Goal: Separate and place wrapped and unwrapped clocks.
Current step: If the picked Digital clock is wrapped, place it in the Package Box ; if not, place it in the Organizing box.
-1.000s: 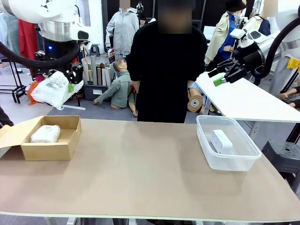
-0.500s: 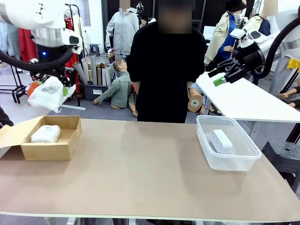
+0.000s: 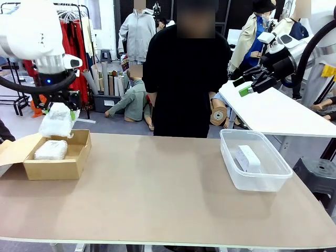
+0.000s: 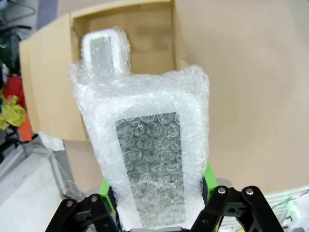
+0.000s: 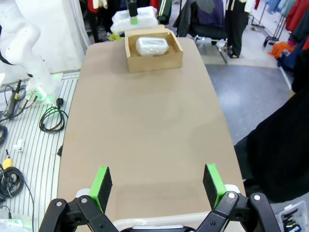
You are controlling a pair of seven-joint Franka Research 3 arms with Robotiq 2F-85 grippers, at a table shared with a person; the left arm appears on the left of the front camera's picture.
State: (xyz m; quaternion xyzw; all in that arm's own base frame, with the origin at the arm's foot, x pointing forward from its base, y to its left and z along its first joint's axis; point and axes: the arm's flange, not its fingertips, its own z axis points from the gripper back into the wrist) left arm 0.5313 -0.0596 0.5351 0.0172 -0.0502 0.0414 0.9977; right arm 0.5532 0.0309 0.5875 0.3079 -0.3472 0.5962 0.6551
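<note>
Left claw (image 3: 59, 111) has moved inward and down over the last second — from just beyond the surface's far edge to a spot right above the cardboard box (image 3: 71, 167). It stays clamped on the long bubble-wrap bundle (image 3: 56, 121), which earlier hung out sideways as a broad lump and now hangs nearly straight down, its lower end just over the box's far wall.

Meaning for the task: the carry looks close to done; what remains, by my reading, is a lowering and a release into the box beside the small wrapped bundle (image 3: 51, 150) already lying in its left half.

Left wrist view: green pads (image 4: 105, 188) pinch the bundle's near end; the bundle (image 4: 145, 159) stretches away from the camera toward the open box (image 4: 48, 87). Wrap is clear, lumpy, bubbled; a white rounded body with a grey rectangular face shows through it. The small bundle (image 4: 104, 48) in the box looks much the same, only smaller.

Right claw (image 3: 245, 85) is unchanged across the second — raised at far right, above and beyond the clear plastic tub (image 3: 233, 176), jaws apart and holding nothing. Its wrist view looks down the length of the surface (image 5: 145, 121) between spread green pads (image 5: 102, 183).

Bare clock (image 3: 247, 157) — smooth, white, rounded-rectangular — lies in the tub at far right, well apart from the box. Sorting so far looks consistent: wrapped to the left, unwrapped to the right.

A person in black stands at the far side, hands not engaged.
</note>
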